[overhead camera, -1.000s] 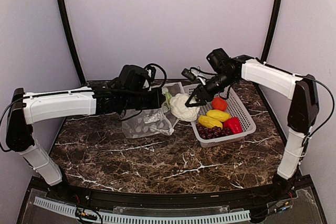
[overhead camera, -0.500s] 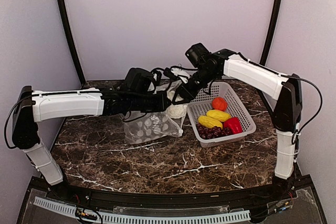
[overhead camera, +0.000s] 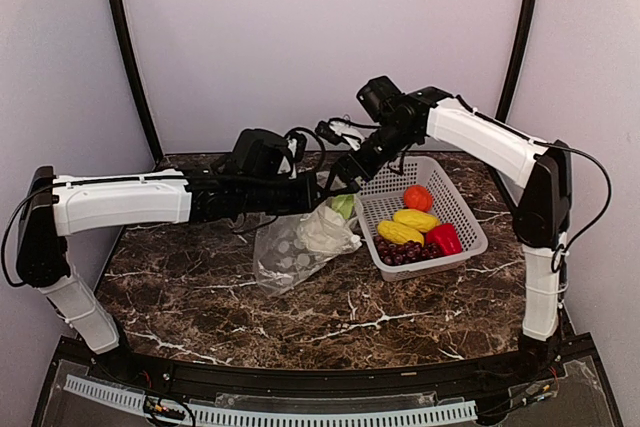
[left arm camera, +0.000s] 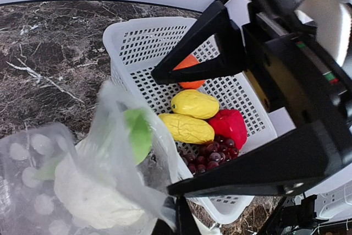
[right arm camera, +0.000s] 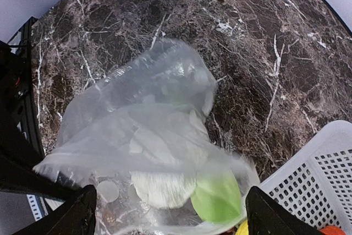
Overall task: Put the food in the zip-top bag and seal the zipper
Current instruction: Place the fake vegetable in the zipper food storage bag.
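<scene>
Left hand (overhead camera: 318, 190) pinched closed, right hand (overhead camera: 340, 179) spread

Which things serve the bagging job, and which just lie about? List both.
Job: clear dotted plastic bag; white lumpy vegetable inside it; orange-red round food; two yellow oblongs; red pepper; dark purple grapes.
Lying about: white mesh basket; marble table.

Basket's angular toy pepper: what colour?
Red pepper, clearest in left wrist view, beside the yellow pieces.

Veg (overhead camera: 322, 231) in bag (overhead camera: 290, 252), left of basket (overhead camera: 465, 217)
</scene>
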Tool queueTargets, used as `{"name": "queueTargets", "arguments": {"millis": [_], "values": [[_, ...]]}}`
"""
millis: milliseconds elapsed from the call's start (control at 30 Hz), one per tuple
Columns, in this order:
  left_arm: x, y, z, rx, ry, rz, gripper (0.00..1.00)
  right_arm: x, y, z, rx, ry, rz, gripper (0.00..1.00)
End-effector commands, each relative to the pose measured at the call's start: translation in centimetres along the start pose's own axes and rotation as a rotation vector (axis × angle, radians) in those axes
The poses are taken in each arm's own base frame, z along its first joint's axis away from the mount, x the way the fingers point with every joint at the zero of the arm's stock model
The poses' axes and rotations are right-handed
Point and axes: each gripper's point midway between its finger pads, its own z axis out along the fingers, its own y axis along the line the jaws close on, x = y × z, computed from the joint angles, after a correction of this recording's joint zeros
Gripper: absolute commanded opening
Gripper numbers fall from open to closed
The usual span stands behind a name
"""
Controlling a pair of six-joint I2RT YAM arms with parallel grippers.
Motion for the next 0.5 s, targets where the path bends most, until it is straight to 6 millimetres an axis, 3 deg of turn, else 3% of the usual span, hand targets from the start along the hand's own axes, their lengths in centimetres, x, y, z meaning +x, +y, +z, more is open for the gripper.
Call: {"name": "queueTargets", "arguments": {"millis": [0,133,233,367,467], "values": [[-2.0,0.7,-1.4,-0.027,-0.093,-0.009,0.01,-3.6,5.1,-7.2,-0.113,-0.169,-0.105,0.93],[-2.0,1.1,-1.8,-0.036,-0.106,-0.015,0.01,-2.6,2.8,-8.7,-0.047,-0.187,-0.035,0.91],[-2.6,1.2,-2.6,-0.035,-0.141,-0.014,0.01,0.0,0.5,-7.2,-0.027,-0.146,0.062,0.87],[-2.9,1.5,-3.2,-0.047,-0.162,-0.007,0.01,2.8,0.8,-4.4,-0.137,-0.074,0.155,0.81],[-3.0,1.6,-3.5,-0.052,-0.168,-0.008,0.01,3.6,0.1,-2.6,-0.143,-0.044,0.189,0.76]]}}
